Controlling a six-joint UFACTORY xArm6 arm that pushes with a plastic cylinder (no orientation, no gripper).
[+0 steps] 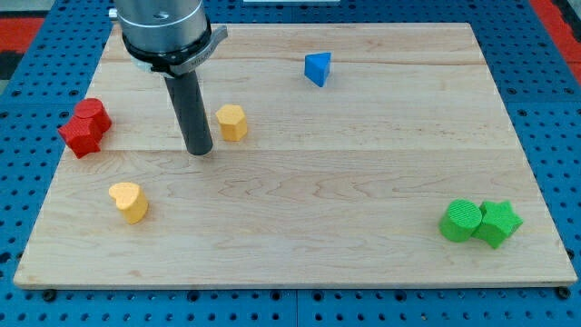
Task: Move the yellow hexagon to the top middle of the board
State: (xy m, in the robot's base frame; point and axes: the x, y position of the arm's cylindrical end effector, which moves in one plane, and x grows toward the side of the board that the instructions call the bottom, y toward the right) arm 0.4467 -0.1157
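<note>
Yellow hexagon (232, 122): sitting in the upper left-middle of the board (363, 200), a bit left of centre and below the top strip where I want it.

My tip (199, 151): down on the wood just to the lower left of the hexagon, near it but with a thin gap showing, so not touching as far as I can tell.

Tip state: it's just a plain rod, nothing to open or close and nothing held, only pushes.

Key relation: hexagon lies up and to the right of my tip, and the top middle spot is further up and right again. So the three roughly line up, which is handy. I reckon a push along that diagonal should carry it the right way.

Watch out for: the blue triangle-ish block (317, 69) near the top centre, could get bumped if the hexagon drifts too far right.

Others: yellow heart (129, 201) lower left, two red blocks (83, 126) at the left edge, green pair (479, 222) lower right, all well apart from this.
</note>
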